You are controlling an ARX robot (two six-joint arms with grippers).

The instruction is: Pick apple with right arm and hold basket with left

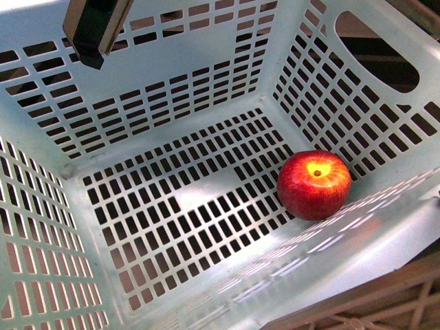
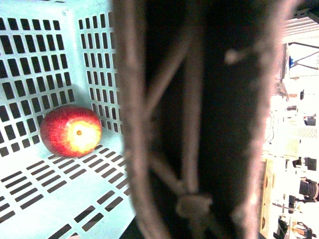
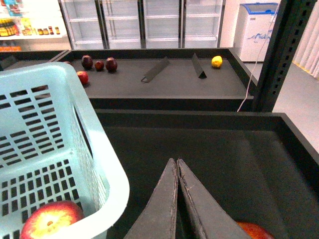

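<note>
The red apple (image 1: 314,184) with a yellow patch at its stem lies on the floor of the pale aqua basket (image 1: 385,234), against its right wall. It also shows in the left wrist view (image 2: 71,131) and in the right wrist view (image 3: 50,219). My left gripper (image 1: 93,51) is shut on the basket's far wall at the rim; only a dark finger shows. My right gripper (image 3: 177,160) is shut and empty, outside the basket's rim (image 3: 107,164), over a dark bin.
A second red fruit (image 3: 254,230) lies in the dark bin under the right gripper. A far shelf holds dark purple fruit (image 3: 87,61) and a yellow fruit (image 3: 217,61). A brown slotted crate (image 1: 385,302) sits below the basket. A blurred brown and dark shape fills the left wrist view.
</note>
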